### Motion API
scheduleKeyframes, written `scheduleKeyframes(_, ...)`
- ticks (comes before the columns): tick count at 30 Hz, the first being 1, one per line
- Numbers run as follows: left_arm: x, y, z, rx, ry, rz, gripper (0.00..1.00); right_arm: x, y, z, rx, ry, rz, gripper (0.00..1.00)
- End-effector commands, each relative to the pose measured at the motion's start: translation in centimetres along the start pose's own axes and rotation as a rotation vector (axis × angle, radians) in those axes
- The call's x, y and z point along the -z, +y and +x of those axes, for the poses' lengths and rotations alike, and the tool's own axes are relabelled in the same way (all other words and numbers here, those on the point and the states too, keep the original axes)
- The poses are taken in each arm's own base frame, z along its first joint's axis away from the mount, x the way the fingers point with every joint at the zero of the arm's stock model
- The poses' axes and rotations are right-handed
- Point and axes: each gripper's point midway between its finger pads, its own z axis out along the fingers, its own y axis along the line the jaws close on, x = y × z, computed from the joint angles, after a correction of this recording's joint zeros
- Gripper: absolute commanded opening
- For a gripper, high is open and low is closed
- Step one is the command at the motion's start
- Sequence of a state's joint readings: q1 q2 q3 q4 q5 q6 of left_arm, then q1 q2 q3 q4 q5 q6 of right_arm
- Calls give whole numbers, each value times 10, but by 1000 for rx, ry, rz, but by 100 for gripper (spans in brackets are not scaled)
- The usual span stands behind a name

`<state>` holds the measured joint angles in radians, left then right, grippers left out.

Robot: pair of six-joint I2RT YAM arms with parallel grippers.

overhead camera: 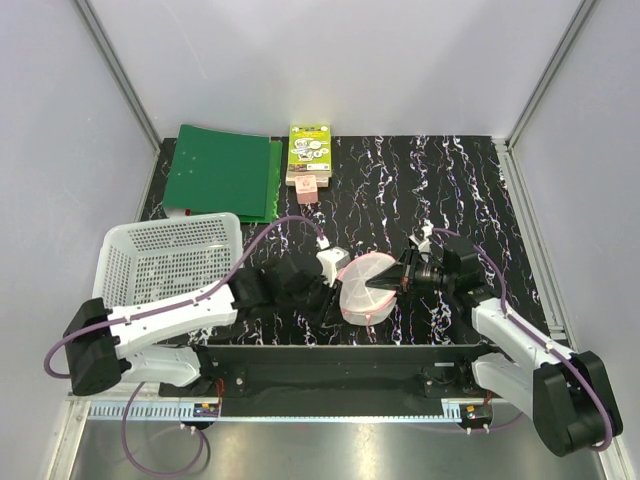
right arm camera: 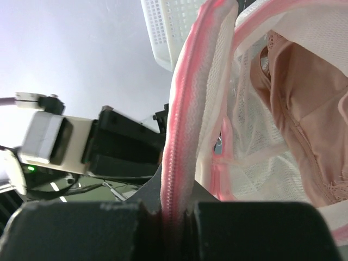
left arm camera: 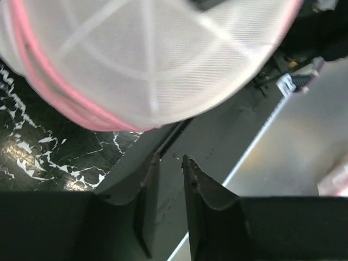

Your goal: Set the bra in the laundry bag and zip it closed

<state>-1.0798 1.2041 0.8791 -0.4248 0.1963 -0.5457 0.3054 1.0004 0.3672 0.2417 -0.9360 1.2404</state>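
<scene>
Over the black table [overhead camera: 480, 200], the laundry bag [overhead camera: 365, 290] is pinched by the right pincer [right arm camera: 174, 209]; left pincer [left arm camera: 169, 160] beside it, slightly parted, empty.

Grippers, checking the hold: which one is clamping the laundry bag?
The right gripper, pinching the laundry bag by its pink zip edge; the left gripper grips nothing.

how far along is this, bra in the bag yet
Done: the bra lies inside the laundry bag. In hand: the right gripper is clamped on the pink zip edging; the left gripper holds nothing. To do: the bag gapes open, so zipping remains.
</scene>
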Motion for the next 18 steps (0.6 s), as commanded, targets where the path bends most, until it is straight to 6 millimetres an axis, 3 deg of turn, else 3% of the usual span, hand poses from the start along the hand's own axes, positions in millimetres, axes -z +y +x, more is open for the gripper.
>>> scheduleKeyframes(1,-11,11,-28,43,-202,-100,38,2,11,-5,-25,-21,-30,0)
scheduleKeyframes(6,-21,6,-26,43,-250,-89,50,0,9,-10,-87,-52,-15,0)
scheduleKeyframes(10,-30,12,-30,57,-288,-112,38,1,7,-11,-108,-71,-10,0)
scheduleKeyframes(18,-39,12,-35,87,-320,-108,38,2,10,-14,-127,-98,-17,0)
